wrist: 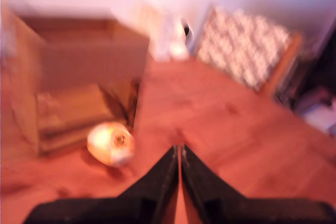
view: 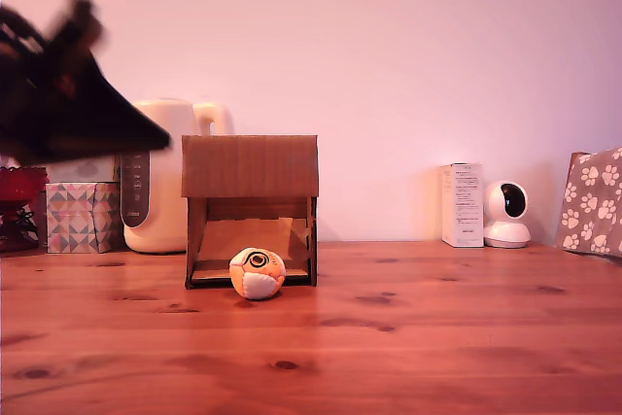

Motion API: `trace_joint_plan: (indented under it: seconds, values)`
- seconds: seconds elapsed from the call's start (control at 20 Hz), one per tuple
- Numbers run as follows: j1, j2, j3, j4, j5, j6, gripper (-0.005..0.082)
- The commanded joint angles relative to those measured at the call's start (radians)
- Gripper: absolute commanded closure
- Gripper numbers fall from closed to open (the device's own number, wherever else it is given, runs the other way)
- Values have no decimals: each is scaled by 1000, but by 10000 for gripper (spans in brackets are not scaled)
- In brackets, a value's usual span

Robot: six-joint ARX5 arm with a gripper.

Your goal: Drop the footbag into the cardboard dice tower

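Pincer (wrist: pixel 180 153) nearest the wrist lens: tips pressed together, empty. In the exterior view it's a dark blur, high at that view's left, well away from everything.

Footbag (view: pixel 257 272) sits on the table (view: pixel 408 337) at the open lower front of the cardboard dice tower (view: pixel 251 209), touching or just beside its base lip, eye mark facing the camera. Looks like it's either already rolled down the ramp or hasn't been picked up yet; can't tell which.

If a pick is due:
- open wide before descending, the bag is soft and round
- come straight down; the tower front crowds it behind
- grip across the middle, lift clear above the tower's top, release over the opening

Outward: cream kettle (view: pixel 165 177) behind the tower, patterned tissue box (view: pixel 83 217), white carton (view: pixel 462 204), small white camera (view: pixel 506 213), paw-print bag (view: pixel 593 201).

Carton print is too small to read; no legible brands.
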Motion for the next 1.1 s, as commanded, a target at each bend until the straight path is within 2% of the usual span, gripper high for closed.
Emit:
trace_joint_plan:
  seconds: [0.0,0.25,0.3,0.35,0.45,0.5,0.55,0.7,0.85,1.05]
  values:
    - [-3,57,34,33,-5,1,791]
    - [-3,270,151,63,-33,1,788]
    - [-3,311,182,61,-37,1,754]
    - [-3,352,211,61,-37,2,636]
    - [-3,425,266,57,-37,1,206]
    - [-3,456,288,51,-46,1,49]
    - [-3,483,309,47,-59,2,-14]
    - [-3,540,361,28,-130,43,-16]
    - [-2,597,404,24,-135,66,-15]
    - [-2,686,461,24,-168,97,-14]
